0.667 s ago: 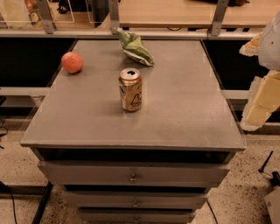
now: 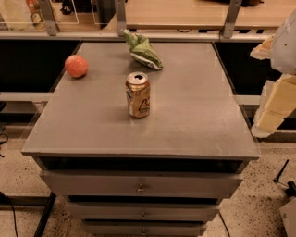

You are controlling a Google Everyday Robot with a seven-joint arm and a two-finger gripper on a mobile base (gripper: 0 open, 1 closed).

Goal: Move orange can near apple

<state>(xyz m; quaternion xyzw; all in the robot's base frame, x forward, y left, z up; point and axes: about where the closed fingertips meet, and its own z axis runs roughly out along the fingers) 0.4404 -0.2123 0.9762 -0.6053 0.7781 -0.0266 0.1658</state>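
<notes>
The orange can [image 2: 138, 95] stands upright near the middle of the grey cabinet top [image 2: 194, 120], its silver top and a dark mark on its side showing. The apple [image 2: 76, 65] lies at the back left of the top, about two can-heights to the left of and behind the can. My gripper [image 2: 264, 47] is at the right edge of the view, off the right side of the cabinet, raised and far from both the can and the apple. White and cream parts [image 2: 277, 102] of it show.
A wrinkly green snack bag [image 2: 143, 51] lies at the back centre, just behind the can. The cabinet has several drawers [image 2: 138, 187] below its front edge. A wooden bench with metal posts [image 2: 185, 14] runs behind.
</notes>
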